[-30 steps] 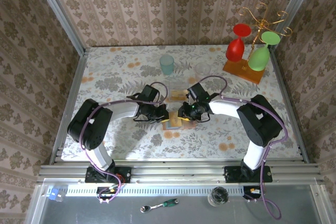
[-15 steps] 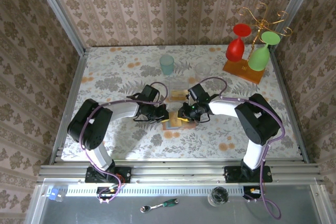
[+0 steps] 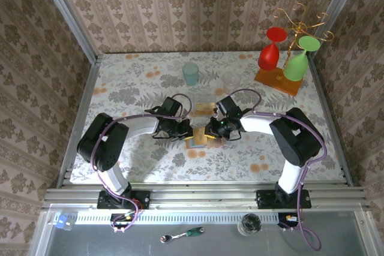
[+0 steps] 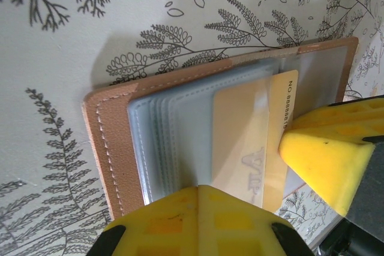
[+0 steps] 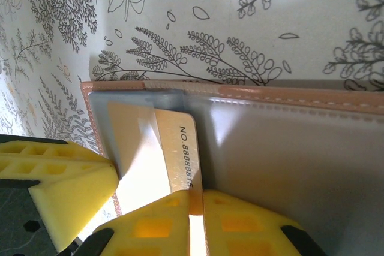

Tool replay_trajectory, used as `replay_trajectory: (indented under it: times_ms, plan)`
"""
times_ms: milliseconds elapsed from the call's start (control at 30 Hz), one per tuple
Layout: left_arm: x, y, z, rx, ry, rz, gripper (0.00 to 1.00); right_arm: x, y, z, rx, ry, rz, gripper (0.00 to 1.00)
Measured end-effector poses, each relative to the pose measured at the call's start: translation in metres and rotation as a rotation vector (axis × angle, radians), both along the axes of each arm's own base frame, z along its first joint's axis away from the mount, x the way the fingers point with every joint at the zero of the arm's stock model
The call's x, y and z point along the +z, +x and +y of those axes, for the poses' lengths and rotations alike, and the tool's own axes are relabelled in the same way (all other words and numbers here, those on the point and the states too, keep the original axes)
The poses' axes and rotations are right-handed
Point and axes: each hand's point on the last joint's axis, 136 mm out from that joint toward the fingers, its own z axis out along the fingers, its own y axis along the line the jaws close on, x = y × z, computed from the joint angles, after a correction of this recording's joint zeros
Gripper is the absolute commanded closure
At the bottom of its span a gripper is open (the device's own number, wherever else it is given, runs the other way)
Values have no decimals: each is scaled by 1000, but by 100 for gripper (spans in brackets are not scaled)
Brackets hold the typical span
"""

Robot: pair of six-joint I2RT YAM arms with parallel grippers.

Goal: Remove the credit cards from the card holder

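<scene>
Desk (image 3: 138,82): a flower-patterned surface with both arms reaching in to its middle.

Card holder (image 4: 114,142): lies open and flat on the desk between the two end effectors. A brown stitched edge frames a stack of grey see-through sleeves (image 4: 174,136).

Orange-tan card (image 4: 240,136): sits partway out of one sleeve. The strip carrying its printed number is bare, and the rest is under clear plastic.

Left end effector (image 3: 183,131): closed, its yellow fingers together with nothing visible between them. The tips rest on top of the sleeves, overlapping the covered part of the card at the holder's edge.

Right end effector (image 5: 195,199): its yellow fingers are drawn together on the bare end of the orange-tan card. In the right wrist view a thin orange strip of the card runs into the narrow gap between them.

Card relative to the end effectors: the card lies across the gap between them, with its sleeved end under the left one and its numbered end in the right one. The two sets of fingers are near each other but apart.

Farther back: a teal cup (image 3: 191,73) stands well behind the holder. A red glass (image 3: 271,49) and a green glass (image 3: 298,58) hang on a rack at the far right corner.
</scene>
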Motion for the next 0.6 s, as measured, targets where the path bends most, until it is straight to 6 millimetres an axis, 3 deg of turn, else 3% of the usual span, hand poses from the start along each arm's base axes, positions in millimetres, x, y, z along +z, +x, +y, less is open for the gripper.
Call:
replay_trajectory:
  times_ms: [600]
  plan:
    - [0,0,0,2,2,-3,100,22,-1,-25,-7,-46,-45,96]
